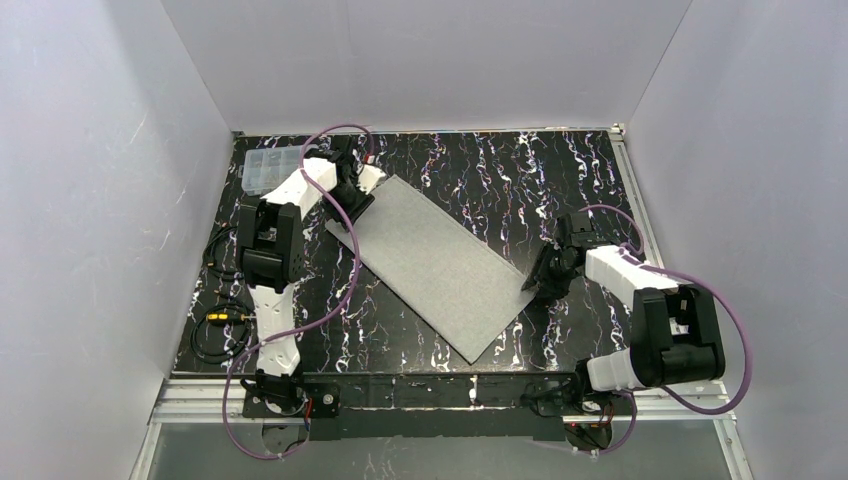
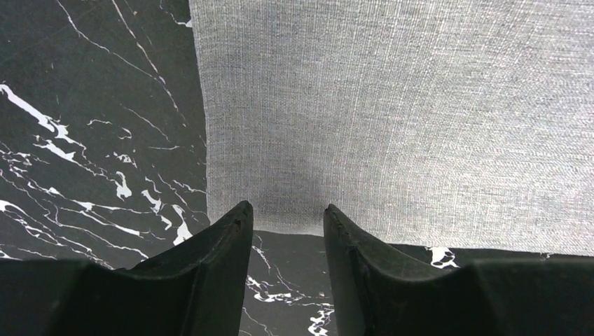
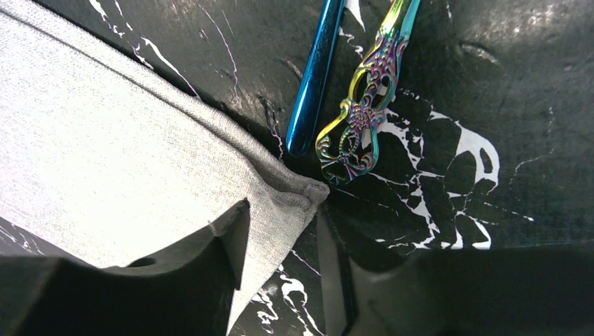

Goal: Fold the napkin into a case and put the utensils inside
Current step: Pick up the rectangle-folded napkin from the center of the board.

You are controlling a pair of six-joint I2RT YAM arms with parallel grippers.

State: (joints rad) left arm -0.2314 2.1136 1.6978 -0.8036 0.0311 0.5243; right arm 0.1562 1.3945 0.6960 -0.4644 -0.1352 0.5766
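grey woven napkin [image 1: 435,265] lies as a long layered rectangle, slanting from upper left to lower centre of the top view on the black white-veined marble table [image 1: 560,170]. the left gripper [image 2: 284,210] sits low at the strip's upper-left short edge, its jaws parted with the hem between them. the right gripper [image 3: 284,210] straddles the opposite corner at centre right; its jaws stand apart around the cloth, and we see no pinch yet. we judge that each arm takes one end so the strip can fold over evenly without skewing. a slim shiny blue metal utensil [image 3: 312,84] and an iridescent filigree-handled utensil [image 3: 361,105] lie side by side, top centre of the right wrist view. they are just beside that corner, probably so they are handy once the case is made.
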